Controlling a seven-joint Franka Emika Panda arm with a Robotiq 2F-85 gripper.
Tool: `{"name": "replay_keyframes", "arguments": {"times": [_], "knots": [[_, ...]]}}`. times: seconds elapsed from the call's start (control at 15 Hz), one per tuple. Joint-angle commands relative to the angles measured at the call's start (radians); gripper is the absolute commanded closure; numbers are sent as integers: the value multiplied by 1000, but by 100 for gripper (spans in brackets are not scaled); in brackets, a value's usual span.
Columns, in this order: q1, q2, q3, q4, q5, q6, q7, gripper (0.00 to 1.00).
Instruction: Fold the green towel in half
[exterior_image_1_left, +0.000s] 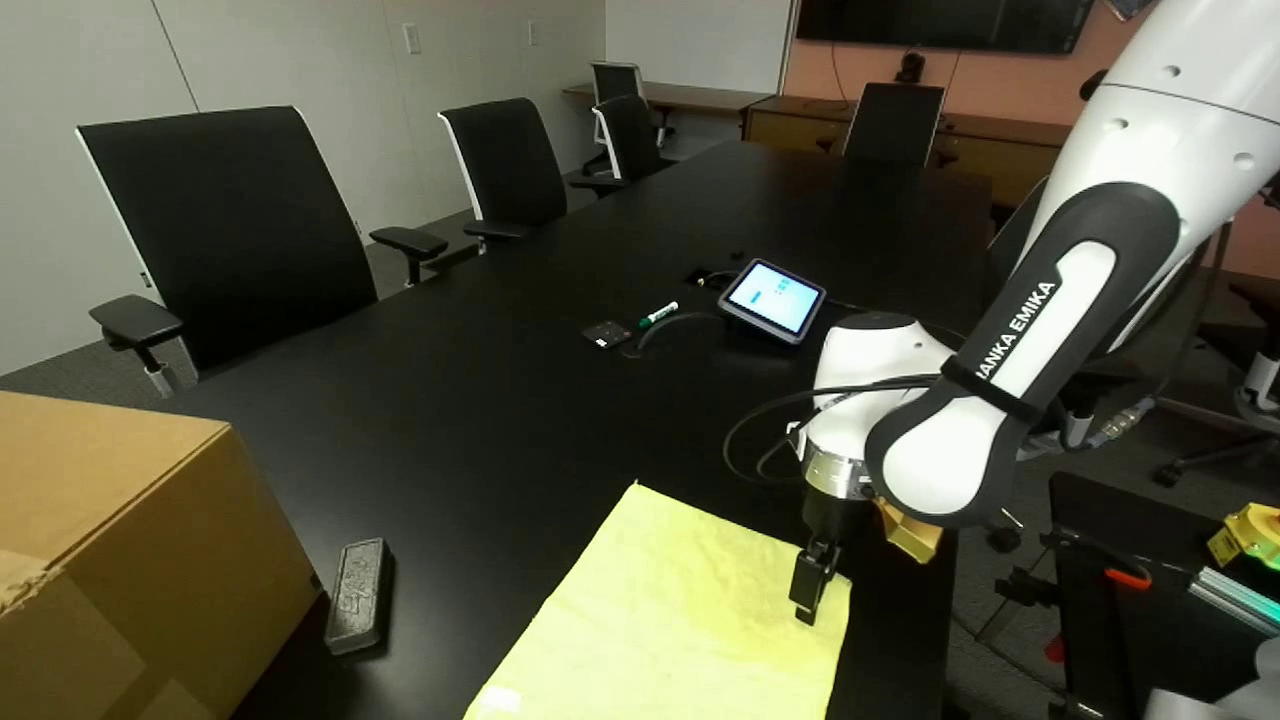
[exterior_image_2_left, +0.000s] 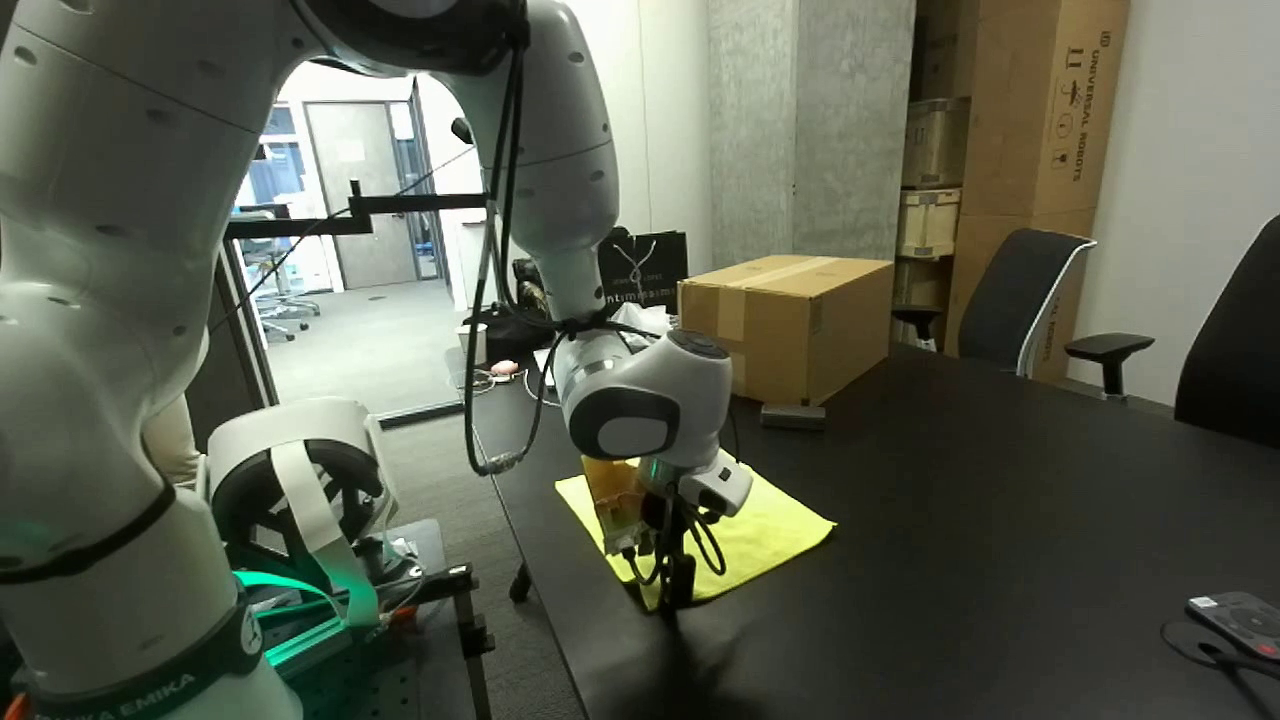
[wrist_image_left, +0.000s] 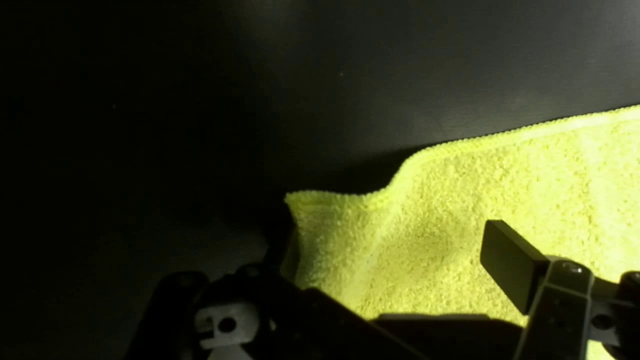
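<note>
The green towel is a pale yellow-green cloth lying spread on the dark table in both exterior views. My gripper points down at one corner region of the towel, also in an exterior view. In the wrist view my gripper is open, its fingers wide apart with towel between them. The right finger is over the cloth. The left finger is dark and sits by the towel's side edge near the corner. The cloth there is bent and wavy. Whether the fingertips touch the cloth I cannot tell.
A tan cardboard box and a dark eraser-like block stand on the table beyond the towel. A tablet, a marker and a small dark device lie farther along. The table's edge runs close beside the towel.
</note>
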Motion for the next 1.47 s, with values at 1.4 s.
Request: {"name": "replay_keyframes", "arguments": {"times": [1.4], "knots": [[54,7,-9,10,-8,-10,7,22]]}}
